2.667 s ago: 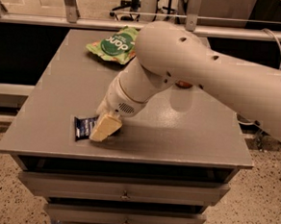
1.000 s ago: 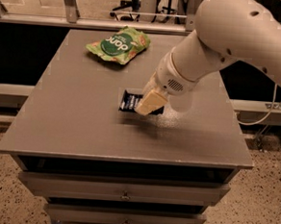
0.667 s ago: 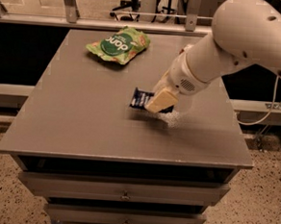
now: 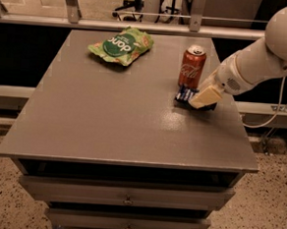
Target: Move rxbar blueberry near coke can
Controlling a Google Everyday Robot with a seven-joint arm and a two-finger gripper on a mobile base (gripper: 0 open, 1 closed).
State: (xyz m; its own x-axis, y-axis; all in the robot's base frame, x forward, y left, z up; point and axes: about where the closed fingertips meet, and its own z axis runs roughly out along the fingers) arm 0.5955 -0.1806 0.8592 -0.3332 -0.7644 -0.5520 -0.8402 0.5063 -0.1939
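Because the task only asks for nearness, the rxbar blueberry (image 4: 184,94) is being brought in low at the coke can's (image 4: 192,66) 6 o'clock, taking 12 o'clock as the table's far edge. It sits just beside the can's base, and whether the two touch is too close to call. Both ends of the bar show: a flat, dark navy wrapper with pale lettering, lying roughly level with the tabletop. I cannot tell whether it already rests on the surface or hangs a hair above it.

The gripper is clamped around the bar's middle, one tan finger (image 4: 208,95) slanting across the wrapper and hiding that part. Holding it by the middle keeps the white arm (image 4: 255,60), which reaches in from the table's right side, away from the upright can, so the can is less likely to be knocked over.

Well apart, at the can's 10 o'clock, a green snack bag (image 4: 121,46) lies near the far edge of the grey table (image 4: 113,119).
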